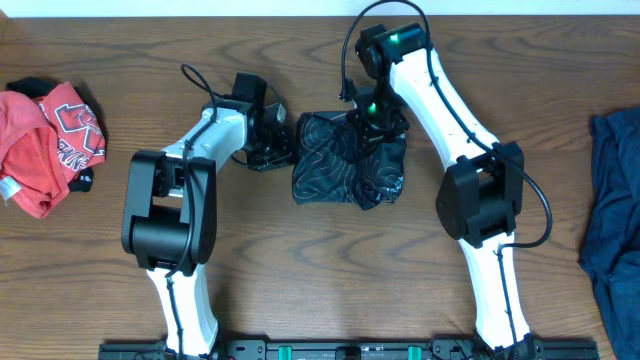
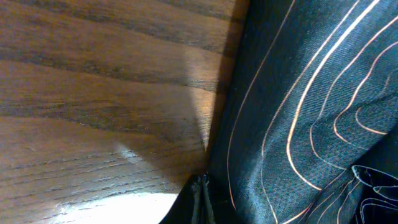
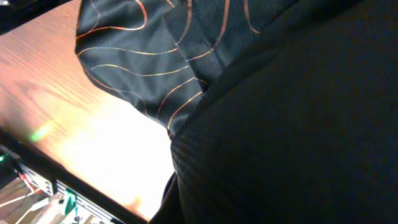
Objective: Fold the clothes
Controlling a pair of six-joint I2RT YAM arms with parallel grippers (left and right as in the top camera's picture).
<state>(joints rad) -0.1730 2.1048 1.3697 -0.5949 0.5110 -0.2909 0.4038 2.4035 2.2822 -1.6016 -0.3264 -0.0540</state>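
Note:
The black jersey [image 1: 345, 160] with thin orange contour lines lies bunched into a small block at the table's middle. My left gripper [image 1: 272, 148] is at its left edge. In the left wrist view its fingertips [image 2: 203, 200] are pressed together at the jersey's [image 2: 298, 112] dark hem, low over the wood. My right gripper [image 1: 375, 122] is over the jersey's far right corner. In the right wrist view black cloth [image 3: 280, 124] covers the right of the frame and hides the fingers.
A red garment with white lettering [image 1: 50, 140] lies in a heap at the left edge. A dark blue garment [image 1: 615, 210] lies at the right edge. Bare wooden tabletop [image 1: 330, 270] lies in front of the jersey.

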